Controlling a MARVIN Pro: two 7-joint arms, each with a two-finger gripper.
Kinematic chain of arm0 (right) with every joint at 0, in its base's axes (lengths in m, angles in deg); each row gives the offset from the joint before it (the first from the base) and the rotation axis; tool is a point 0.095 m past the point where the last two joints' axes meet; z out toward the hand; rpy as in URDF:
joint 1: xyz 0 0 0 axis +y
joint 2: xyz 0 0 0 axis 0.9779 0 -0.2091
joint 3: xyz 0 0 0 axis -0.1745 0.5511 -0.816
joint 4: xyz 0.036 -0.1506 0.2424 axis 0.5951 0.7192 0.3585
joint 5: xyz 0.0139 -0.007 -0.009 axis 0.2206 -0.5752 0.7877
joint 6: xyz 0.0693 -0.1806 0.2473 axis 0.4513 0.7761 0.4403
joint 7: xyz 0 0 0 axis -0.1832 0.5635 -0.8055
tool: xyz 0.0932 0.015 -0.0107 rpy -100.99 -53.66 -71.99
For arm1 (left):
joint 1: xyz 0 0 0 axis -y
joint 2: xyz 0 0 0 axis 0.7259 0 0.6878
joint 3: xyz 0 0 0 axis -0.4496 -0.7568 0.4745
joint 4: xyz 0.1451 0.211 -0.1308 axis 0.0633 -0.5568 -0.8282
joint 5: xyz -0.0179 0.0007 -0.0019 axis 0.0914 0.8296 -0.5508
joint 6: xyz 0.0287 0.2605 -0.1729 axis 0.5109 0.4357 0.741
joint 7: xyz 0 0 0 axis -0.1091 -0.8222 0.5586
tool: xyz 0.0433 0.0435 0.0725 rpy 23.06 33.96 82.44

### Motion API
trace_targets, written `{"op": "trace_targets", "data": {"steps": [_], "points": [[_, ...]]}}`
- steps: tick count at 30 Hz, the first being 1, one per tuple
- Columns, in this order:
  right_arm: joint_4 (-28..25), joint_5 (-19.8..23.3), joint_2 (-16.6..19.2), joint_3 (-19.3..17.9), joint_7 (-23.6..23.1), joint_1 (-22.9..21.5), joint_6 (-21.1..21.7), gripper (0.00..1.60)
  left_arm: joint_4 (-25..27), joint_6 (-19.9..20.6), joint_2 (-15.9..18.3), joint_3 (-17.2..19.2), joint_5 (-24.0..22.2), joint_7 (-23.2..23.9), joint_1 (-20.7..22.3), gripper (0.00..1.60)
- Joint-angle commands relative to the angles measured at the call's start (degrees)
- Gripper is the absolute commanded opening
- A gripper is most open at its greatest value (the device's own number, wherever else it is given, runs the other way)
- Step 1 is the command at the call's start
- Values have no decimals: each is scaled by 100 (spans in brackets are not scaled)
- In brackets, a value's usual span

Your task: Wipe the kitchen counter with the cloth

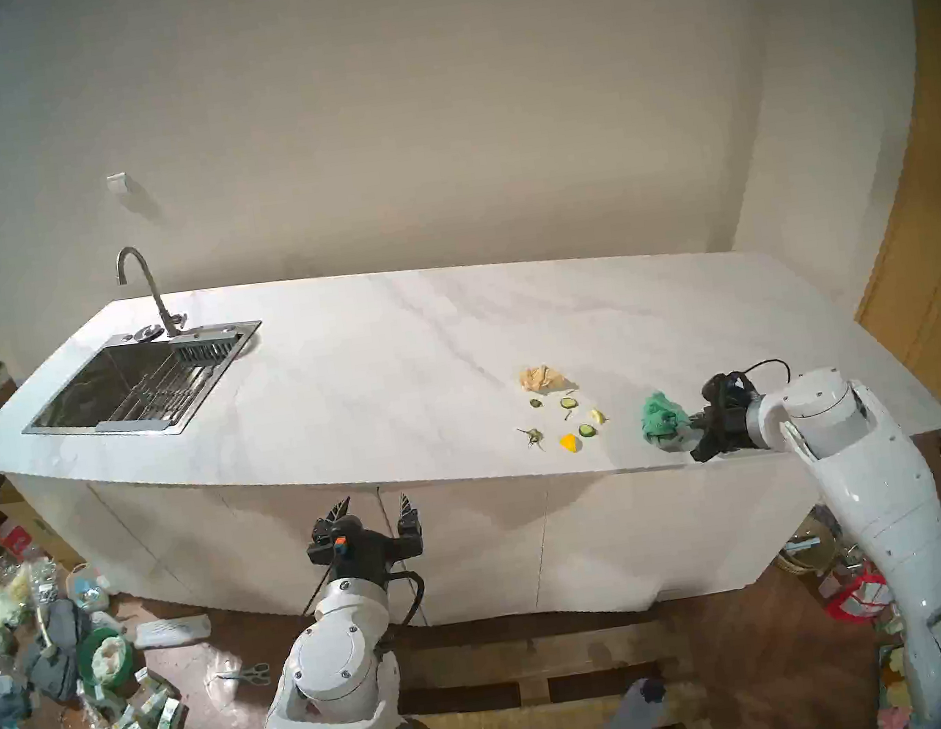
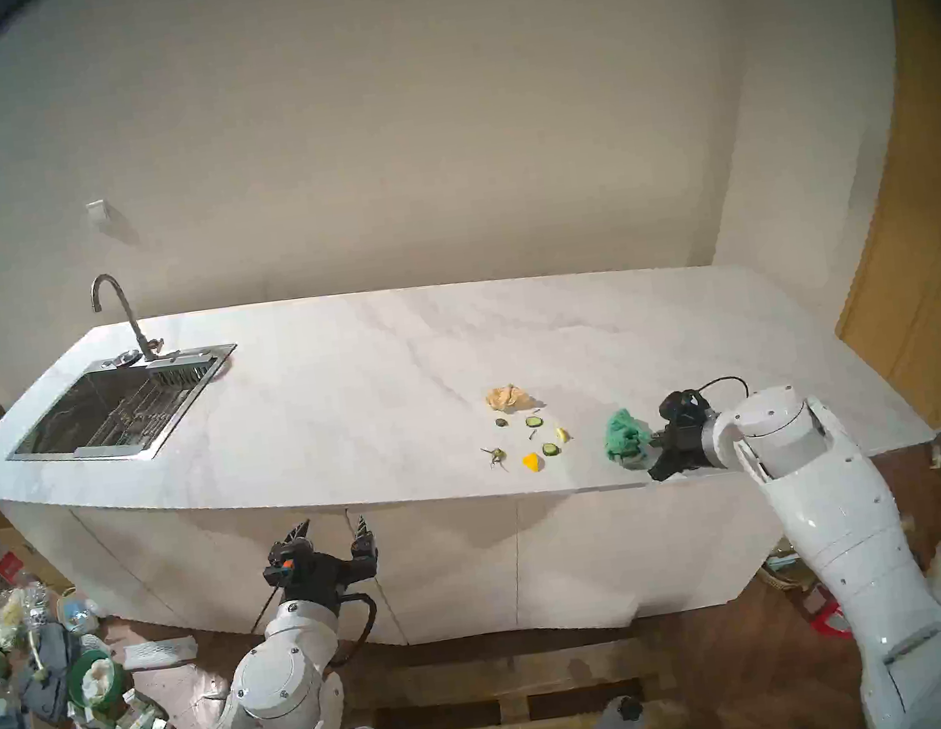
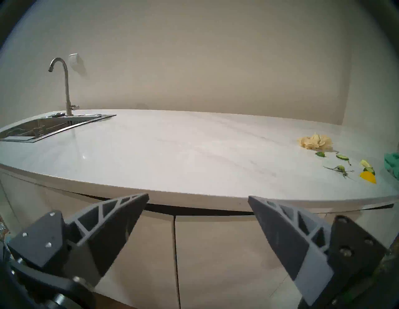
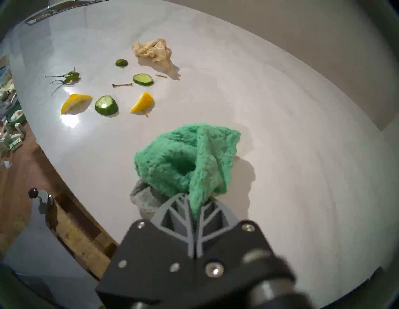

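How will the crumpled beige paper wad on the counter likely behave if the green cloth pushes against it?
The paper wad looks loosely crumpled and airy, so it is probably very light and would slide easily on the glossy counter. Its irregular folds suggest it may tumble or deform rather than move straight. The soft cloth may ride over it.

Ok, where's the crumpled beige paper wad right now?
In the head view the paper wad lies on the kitchen counter, right of centre, just behind the cucumber slices and lemon bits, left of the cloth.

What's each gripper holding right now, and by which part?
Right gripper is shut on the cloth, pinching one bunched fold; the rest lies on the counter. Left gripper is open, holding nothing.
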Motion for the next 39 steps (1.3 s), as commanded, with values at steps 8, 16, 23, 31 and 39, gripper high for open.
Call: {"op": "trace_targets", "data": {"steps": [8,16,23,31,39], "points": [[-280,-325,-628,627,519,-460,671,0,144,-33,2,-14,-8,22,34,160],[-84,-454,-1133,1208,919,-854,1021,0,137,-35,1,-15,-6,20,38,160],[89,-445,-1553,1742,1277,-1178,1279,0,128,-36,0,-15,-4,16,43,160],[299,-291,-1948,2569,1594,-1538,1365,0,109,-36,-2,-15,-2,10,52,160],[859,-163,-2392,3084,2166,-1990,1401,0,108,-39,-2,-15,-1,10,54,160]]}}
